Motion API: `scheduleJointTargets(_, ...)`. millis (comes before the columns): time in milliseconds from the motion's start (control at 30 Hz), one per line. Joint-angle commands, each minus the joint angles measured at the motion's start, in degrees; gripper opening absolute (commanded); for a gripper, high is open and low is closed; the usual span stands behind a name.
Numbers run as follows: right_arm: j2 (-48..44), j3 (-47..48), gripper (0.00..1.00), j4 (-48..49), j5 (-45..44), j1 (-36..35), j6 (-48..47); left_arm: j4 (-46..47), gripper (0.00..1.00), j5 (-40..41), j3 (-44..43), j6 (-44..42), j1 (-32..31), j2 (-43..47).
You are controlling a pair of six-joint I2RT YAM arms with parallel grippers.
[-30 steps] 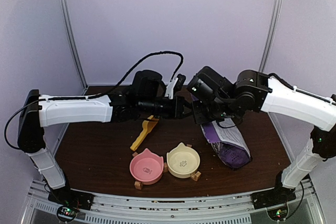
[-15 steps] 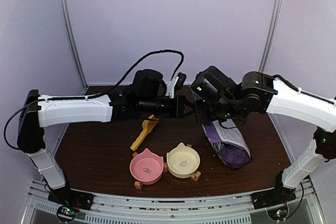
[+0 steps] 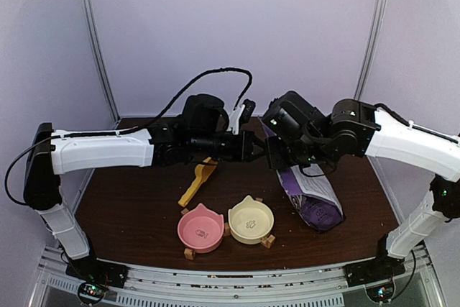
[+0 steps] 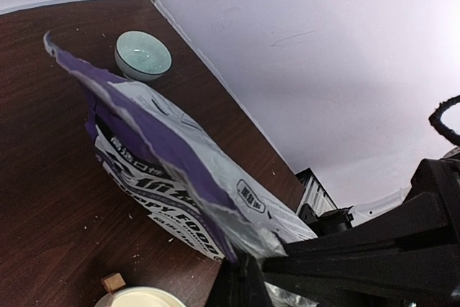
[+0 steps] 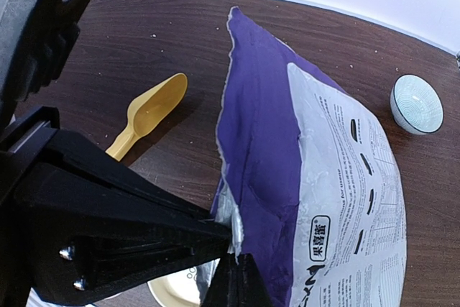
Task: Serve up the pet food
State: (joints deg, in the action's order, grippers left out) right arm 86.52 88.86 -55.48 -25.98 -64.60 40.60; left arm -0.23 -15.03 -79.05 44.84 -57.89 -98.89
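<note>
The purple "PUPPY FOOD" bag [image 3: 314, 193] lies on the brown table, its torn top edge lifted between both arms. My left gripper [image 3: 253, 150] is shut on that edge; in the left wrist view its fingers [image 4: 241, 278] pinch the bag [image 4: 165, 163] from below. My right gripper [image 3: 270, 154] is shut on the same edge right beside it; in the right wrist view its fingers [image 5: 237, 278] hold the bag [image 5: 316, 177]. No kibble shows; the pet food is hidden. A yellow scoop [image 3: 195, 183] lies left of the bag and shows in the right wrist view [image 5: 147, 116].
A pink cat-ear bowl [image 3: 200, 228] and a cream cat-ear bowl [image 3: 251, 220] stand at the table's front middle. A small teal bowl [image 4: 143, 54] stands behind the bag near the back edge, also in the right wrist view [image 5: 417, 103]. Pale walls close the table's back and sides.
My right gripper has barely moved at the bag's top edge. The left arm has barely moved.
</note>
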Motion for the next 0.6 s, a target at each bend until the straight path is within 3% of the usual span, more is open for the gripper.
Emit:
scheduleJointTargets(0, -3.4, -0.6, 0.00, -4.9, -7.5, 0.6, 0.6, -5.0, 0.00, 5.0, -1.0, -1.8, 1.2, 1.9)
scheduleJointTargets(567, -3.6, -0.7, 0.00, -5.1, -7.7, 0.6, 0.9, -8.1, 0.00, 6.6, -1.7, -1.9, 1.2, 1.4)
